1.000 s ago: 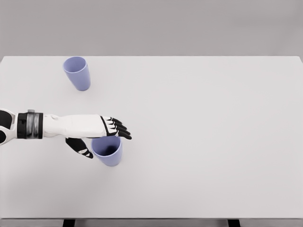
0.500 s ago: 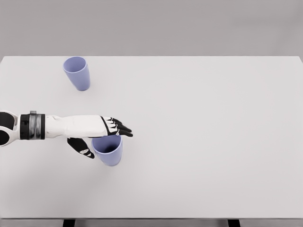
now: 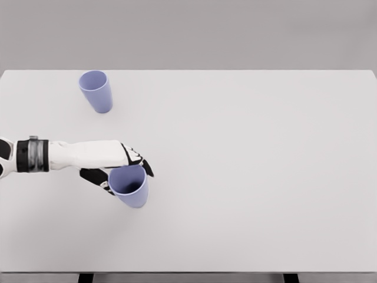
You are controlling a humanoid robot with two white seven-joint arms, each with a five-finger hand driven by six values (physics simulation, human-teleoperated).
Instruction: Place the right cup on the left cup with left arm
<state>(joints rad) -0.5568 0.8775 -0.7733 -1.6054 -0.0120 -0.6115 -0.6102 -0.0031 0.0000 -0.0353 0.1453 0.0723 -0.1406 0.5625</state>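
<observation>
The left hand reaches in from the left edge of the head view on a white forearm with a dark wrist band, and it is closed around the near cup. Its black fingers curl over the far side of the cup's rim, while the thumb presses against the cup's left wall, so the cup sits clamped between them. The grip is at the upper part of the cup, close to the rim.

The near cup is pale lilac, open at the top, and tilted slightly, its mouth leaning toward the hand and its base pointing down and to the right. Whether its base touches the desk or hangs just above it cannot be told from this view; a faint shadow lies right beneath it.

The far cup, the same lilac colour, stands upright near the back left corner of the white desk, well apart from the hand and the held cup. It sits farther back and a little more to the left than the held one. Nothing touches it.

Only 1 arm shows in this view.
</observation>
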